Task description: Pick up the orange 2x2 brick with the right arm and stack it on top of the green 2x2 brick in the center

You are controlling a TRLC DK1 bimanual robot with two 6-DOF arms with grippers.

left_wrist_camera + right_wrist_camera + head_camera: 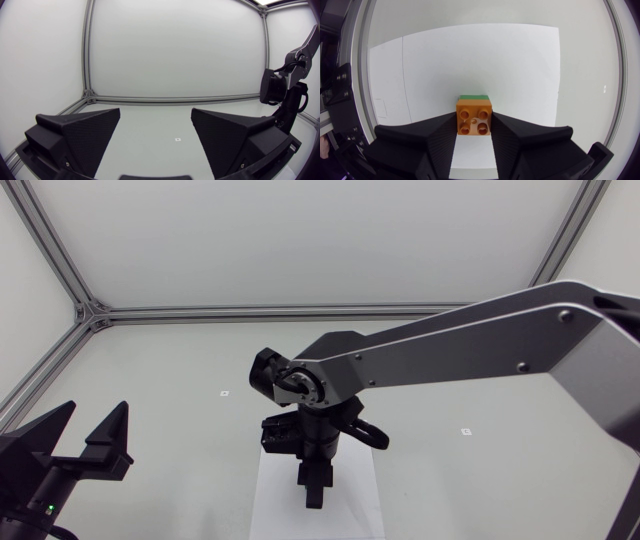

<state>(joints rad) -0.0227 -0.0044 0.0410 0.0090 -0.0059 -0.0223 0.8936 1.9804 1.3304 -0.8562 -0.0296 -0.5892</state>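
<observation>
Two bricks, one orange and one green, lay within reach of two grippers. The right gripper pinched the orange brick directly against the green one over a white sheet, while the left gripper sat spread and empty. Only the right wrist view showed the bricks; from overhead the right arm hid them.

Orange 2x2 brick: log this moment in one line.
right gripper: shut on orange 2x2 plastic brick | green 2x2 plastic brick: under it, edge showing | contact: cannot tell | left gripper: open, empty
</observation>
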